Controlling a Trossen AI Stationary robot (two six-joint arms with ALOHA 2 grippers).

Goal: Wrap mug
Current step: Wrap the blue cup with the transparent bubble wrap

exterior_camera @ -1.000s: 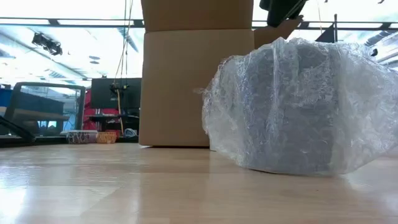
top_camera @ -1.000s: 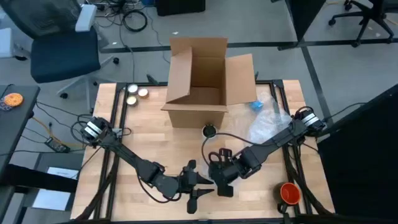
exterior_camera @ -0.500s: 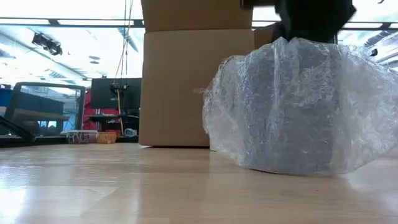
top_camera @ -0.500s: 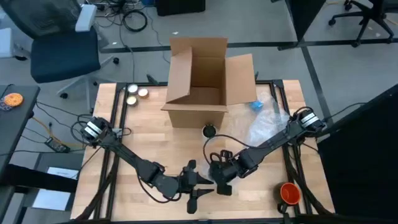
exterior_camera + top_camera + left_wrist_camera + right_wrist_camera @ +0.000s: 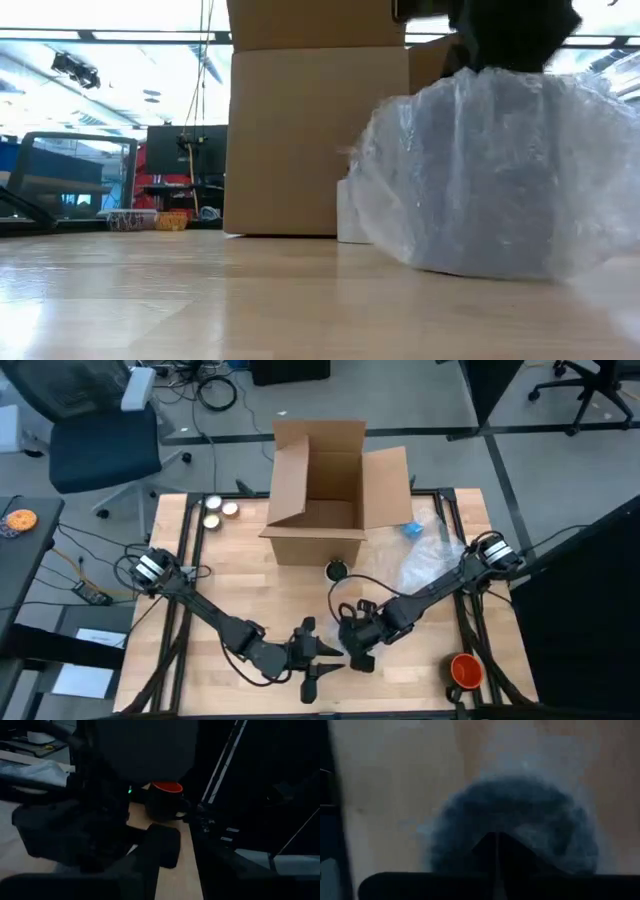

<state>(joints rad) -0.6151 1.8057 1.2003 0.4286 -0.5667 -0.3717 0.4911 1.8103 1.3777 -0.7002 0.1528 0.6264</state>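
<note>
High view: wrapped bundle hidden under right gripper (image 5: 357,648) near the table's (image 5: 240,575) front edge; bare wood is left toward the cardboard box (image 5: 318,510). Left gripper (image 5: 318,660) is held spread wide just beside.

Low view: bubble-wrapped mug (image 5: 500,180) is being pressed from above, shifted rightward since a second ago.

Right wrist view: fingers shown closed together against the wrap.

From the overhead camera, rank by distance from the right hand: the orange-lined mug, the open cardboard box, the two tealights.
From the right hand:
1. Orange-lined dark mug, table's front right corner.
2. Open brown cardboard box, back centre.
3. Two small round tealights, back left corner.
</note>
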